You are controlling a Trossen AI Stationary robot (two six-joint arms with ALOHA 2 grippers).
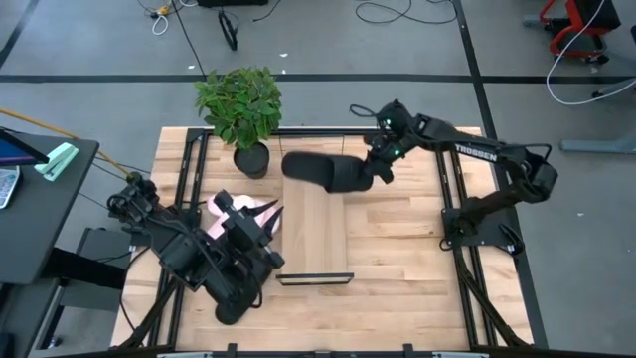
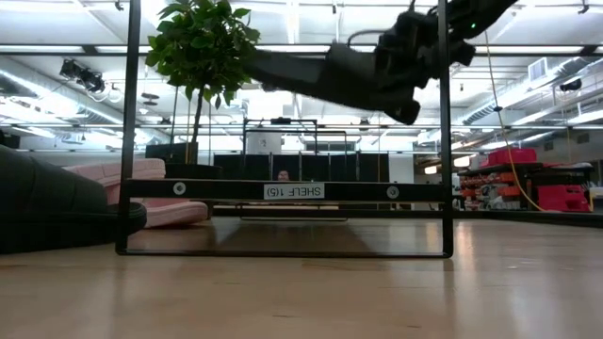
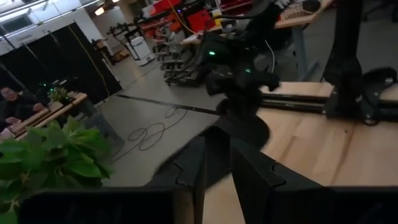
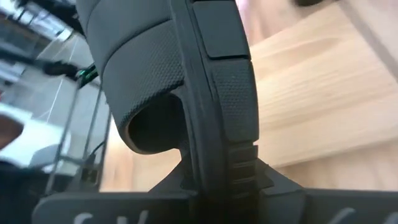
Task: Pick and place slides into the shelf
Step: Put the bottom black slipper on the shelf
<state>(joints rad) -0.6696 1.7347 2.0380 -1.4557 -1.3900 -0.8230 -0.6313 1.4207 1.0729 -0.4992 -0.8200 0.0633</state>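
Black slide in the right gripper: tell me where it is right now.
The black slide is held in the air by the right gripper, above the far end of the shelf, just right of the potted plant in the high view.

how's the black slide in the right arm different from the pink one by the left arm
The black slide is matte black; the pink slide is pale pink. The black slide hangs in the air over the shelf, clamped in the right gripper; the pink slide lies on the table left of the shelf, beside the left gripper. Both are open-toe slides.
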